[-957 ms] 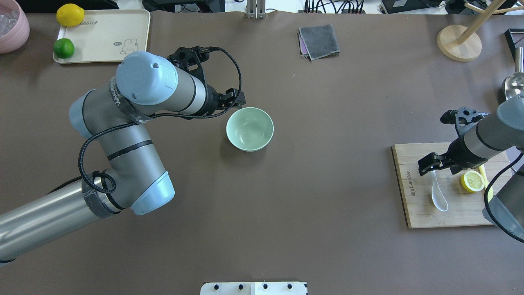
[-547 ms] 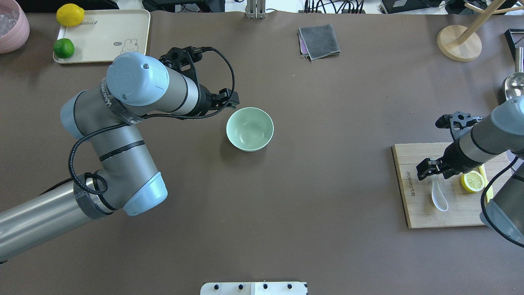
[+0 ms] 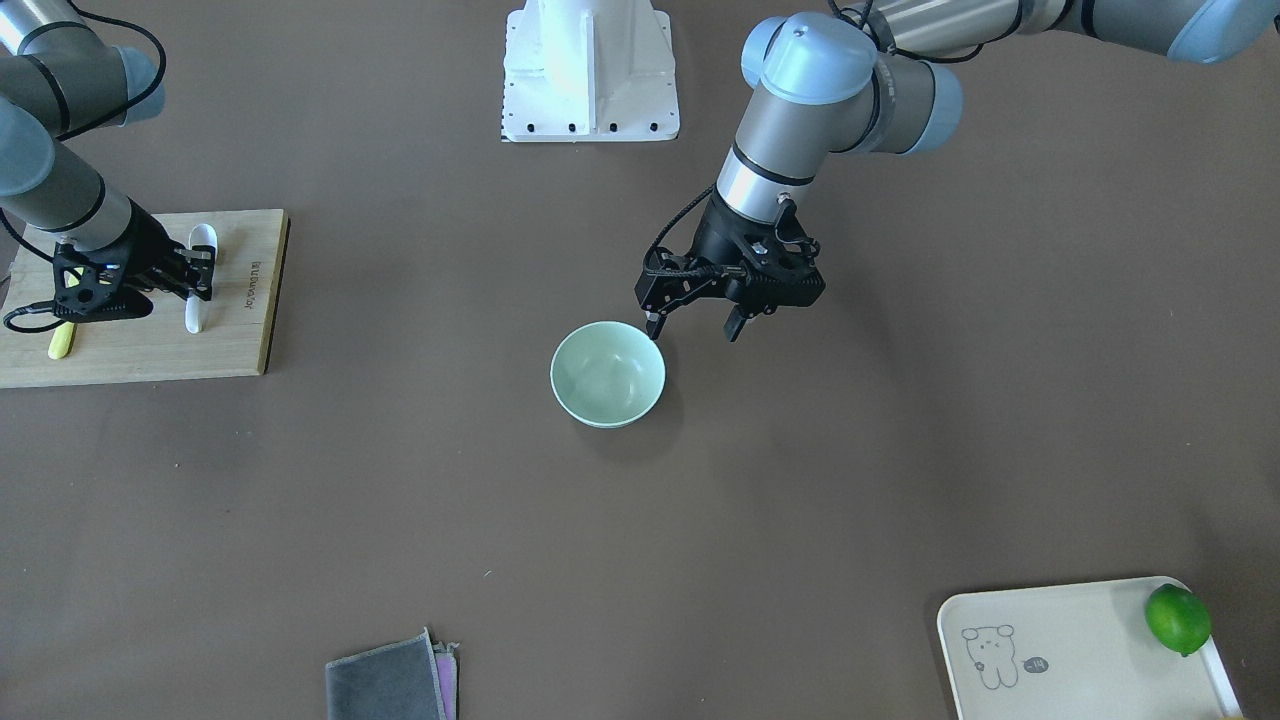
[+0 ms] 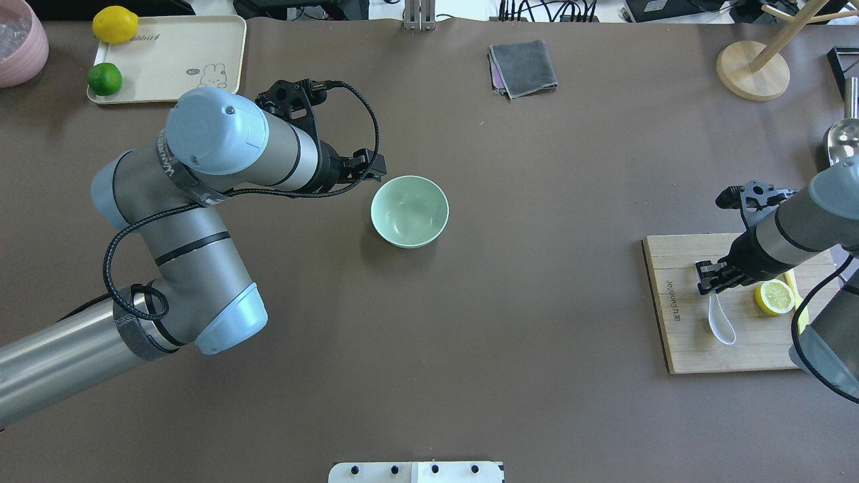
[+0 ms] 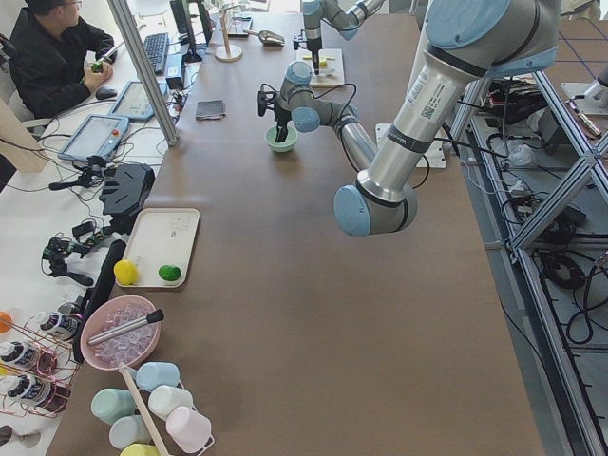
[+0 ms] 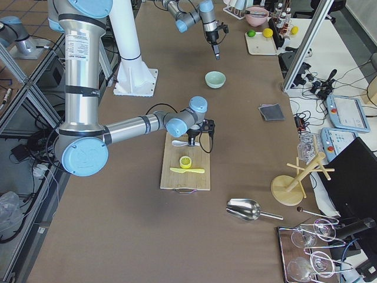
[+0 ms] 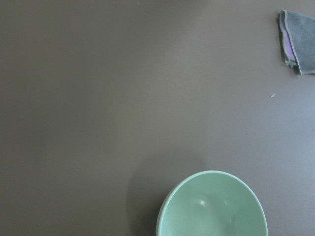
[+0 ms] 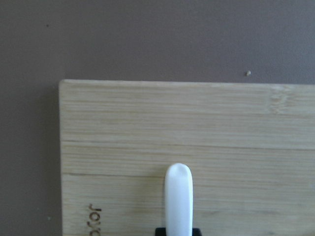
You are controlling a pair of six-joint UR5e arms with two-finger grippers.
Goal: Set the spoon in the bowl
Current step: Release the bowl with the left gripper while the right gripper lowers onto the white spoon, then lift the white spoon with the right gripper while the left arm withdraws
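Observation:
The white spoon (image 4: 720, 327) lies on a wooden cutting board (image 4: 678, 335) at the table's right, scoop toward the robot. My right gripper (image 4: 711, 282) stands over the handle with its fingers drawn in against it, shut on the spoon (image 3: 203, 240). The right wrist view shows the handle's tip (image 8: 178, 196) sticking out past the fingers. The mint-green bowl (image 4: 409, 211) stands empty at mid-table. My left gripper (image 4: 376, 169) is open and empty beside the bowl's far left rim. In the front view it (image 3: 695, 328) hangs just beside the bowl (image 3: 607, 373).
A lemon half (image 4: 774, 297) and a yellow knife (image 4: 798, 302) lie on the board beside the spoon. A cream tray (image 4: 168, 47) with a lemon and a lime sits far left. A grey cloth (image 4: 523, 67), a wooden stand (image 4: 751, 70) and a metal scoop (image 4: 842, 137) lie at the back.
My right gripper has come down over the spoon's handle and its fingers have closed from wide apart. My left arm has drawn back a little to the left, away from the bowl.

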